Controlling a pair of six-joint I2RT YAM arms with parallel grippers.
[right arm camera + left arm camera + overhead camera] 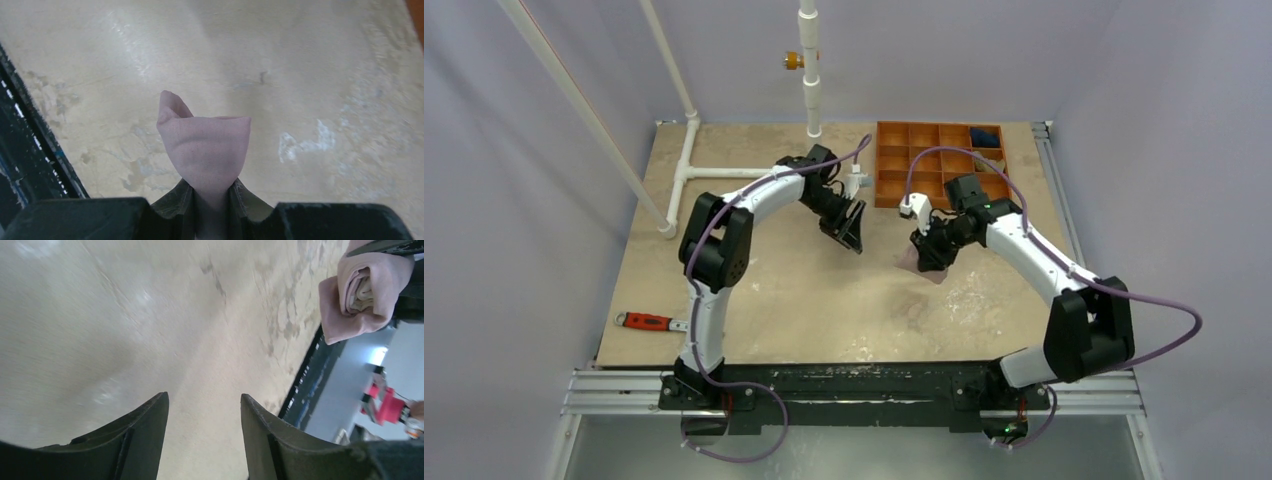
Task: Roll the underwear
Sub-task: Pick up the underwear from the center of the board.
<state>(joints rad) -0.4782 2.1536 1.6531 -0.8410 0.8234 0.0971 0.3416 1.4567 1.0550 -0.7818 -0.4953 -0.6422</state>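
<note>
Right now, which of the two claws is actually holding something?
The right gripper: it is shut on the rolled pink underwear. The left gripper is open and holds nothing.

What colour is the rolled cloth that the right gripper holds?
Pale dusty pink; the underwear shows best in the right wrist view, pinched in the right gripper.

Orange tray (892, 160), red wrench (646, 321), white pipes (724, 173)

The underwear (207, 145) is a pale-pink roll, cream inside, pinched in the right gripper (212, 202), four o'clock from the table (774, 290) centre.
</note>
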